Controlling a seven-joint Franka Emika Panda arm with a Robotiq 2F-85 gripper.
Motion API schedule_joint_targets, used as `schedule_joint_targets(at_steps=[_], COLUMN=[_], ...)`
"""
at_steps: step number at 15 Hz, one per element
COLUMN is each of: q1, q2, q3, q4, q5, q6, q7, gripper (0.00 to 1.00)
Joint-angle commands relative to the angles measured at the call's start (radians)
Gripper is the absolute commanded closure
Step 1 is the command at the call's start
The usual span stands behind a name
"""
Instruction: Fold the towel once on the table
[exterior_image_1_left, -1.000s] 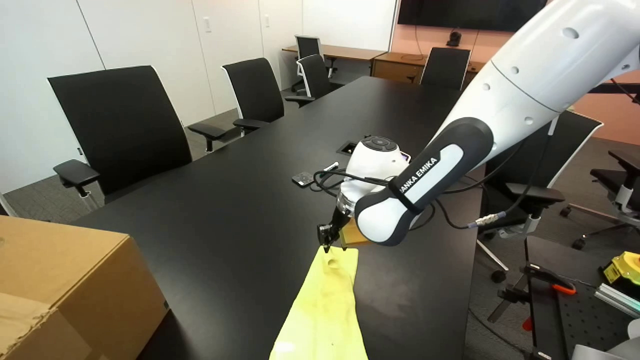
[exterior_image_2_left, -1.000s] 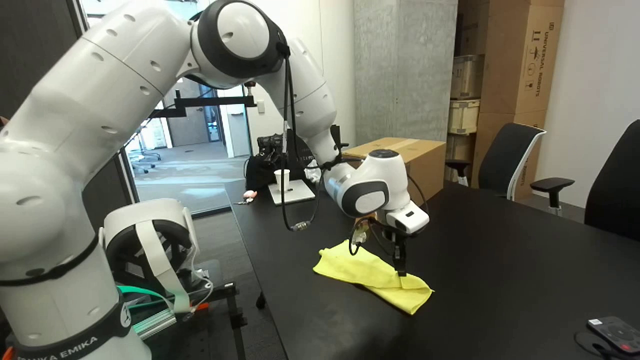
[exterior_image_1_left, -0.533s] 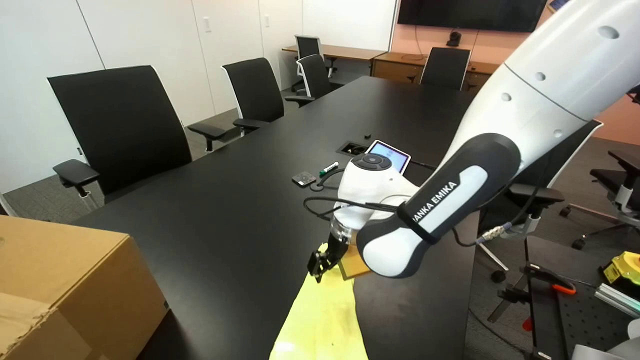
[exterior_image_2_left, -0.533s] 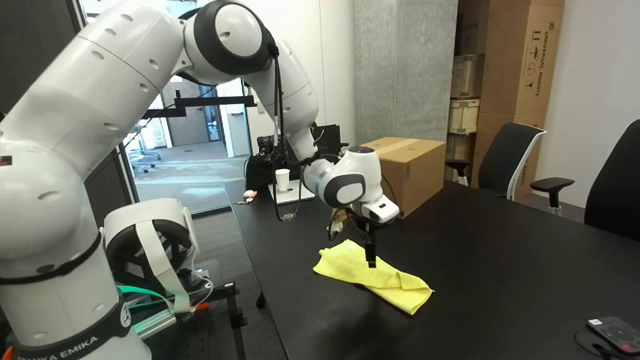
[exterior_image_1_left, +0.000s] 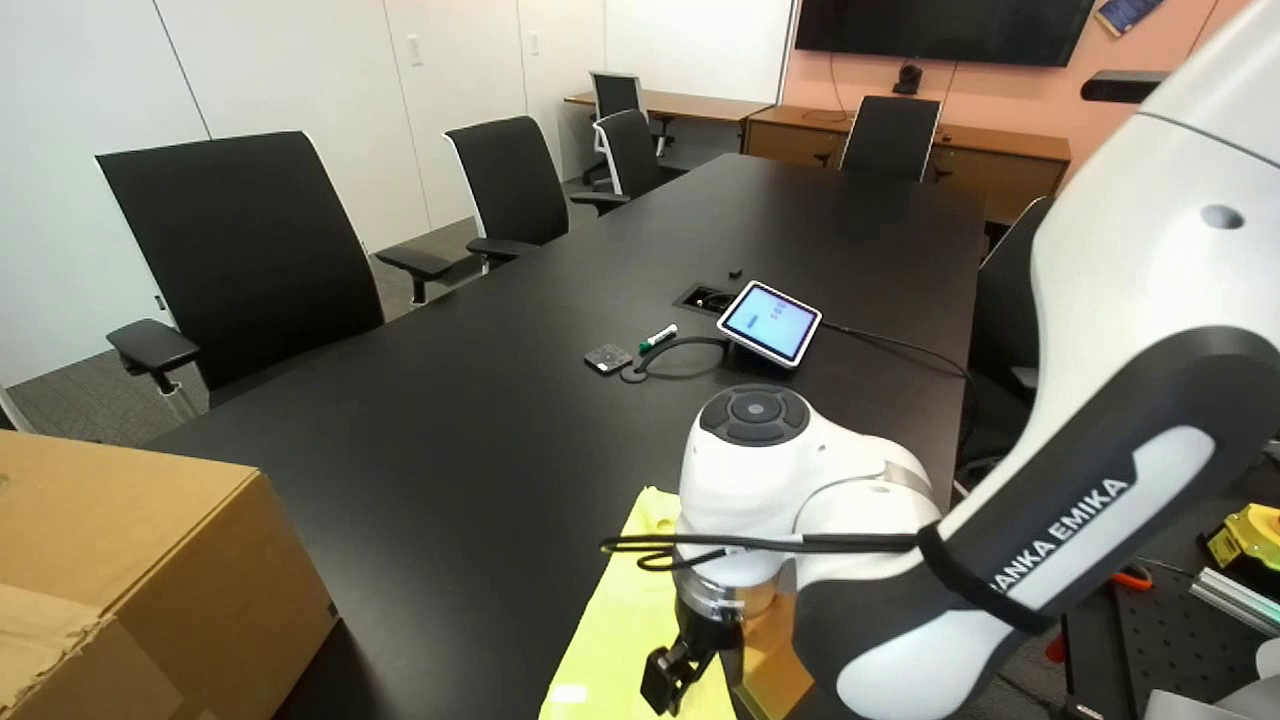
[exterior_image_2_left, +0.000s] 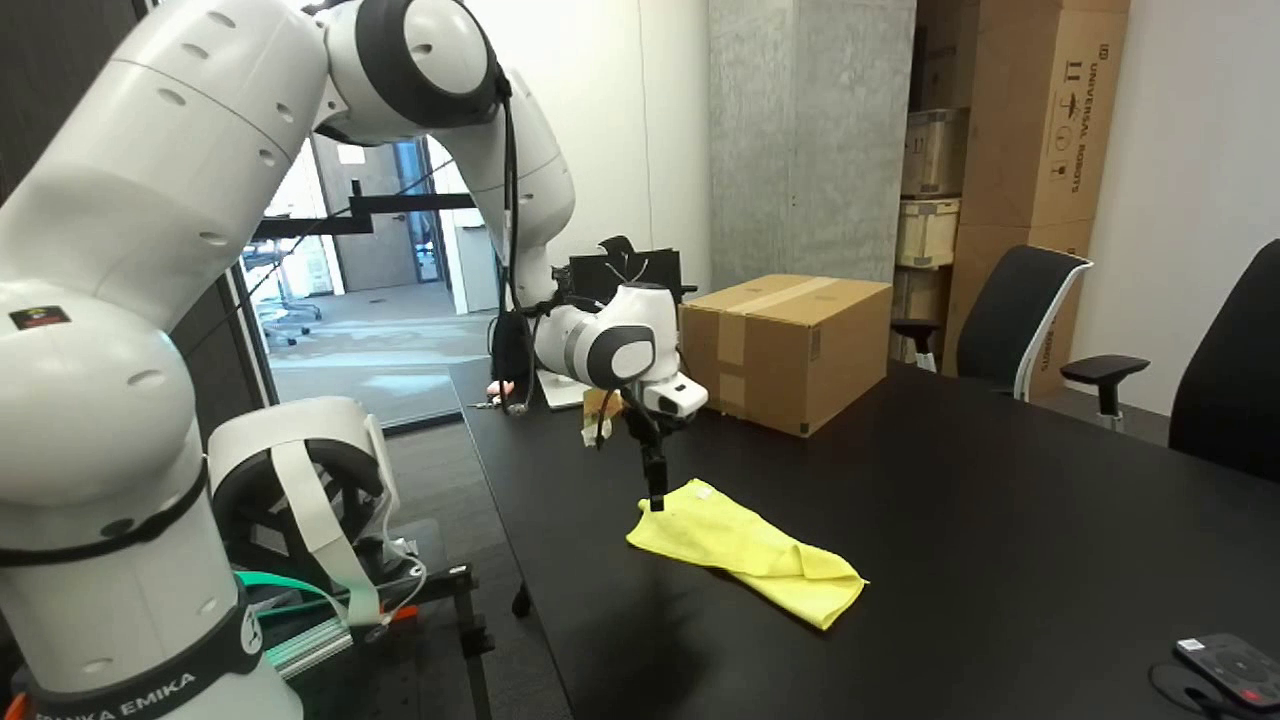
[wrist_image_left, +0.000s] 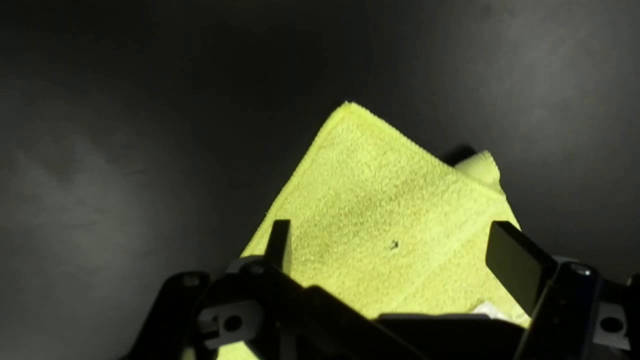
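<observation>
In ext. view, L to R: gripper (exterior_image_2_left: 657, 503), jaws apart, nothing held, has moved over the left end of twl (exterior_image_2_left: 740, 545); twl lies unmoved on tbl (exterior_image_2_left: 1000, 560). Prob. part-folded, w/ grasp at this end next.

claw (exterior_image_2_left: 656, 498) over one end of the yellow towel (exterior_image_2_left: 742, 543) on the table (exterior_image_2_left: 980, 560)

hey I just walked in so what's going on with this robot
A white robot arm is at work folding a yellow towel on a black table. Right now its pincer is wide open over one end of the towel, gripping nothing. The towel looks roughly folded into a long strip, with its edges not lined up.
</observation>
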Motion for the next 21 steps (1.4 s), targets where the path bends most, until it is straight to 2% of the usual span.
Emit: schedule_joint_targets(at_steps=[1,7,13,21], q1=[0.018,0.045,0.100,0.151], q2=[-0.029,0.003,0.055,0.096], q3=[0.017,0.025,0.001,-0.038], q4=[-0.058,-0.088,-0.052,0.011], q5=[-0.070,-0.143,-0.216,-0.273], q6=[-0.003,0.032,0.053,0.040], q7=[-0.004,-0.017,-0.016,-0.089], gripper=[0.00,0.00,0.00,0.00])
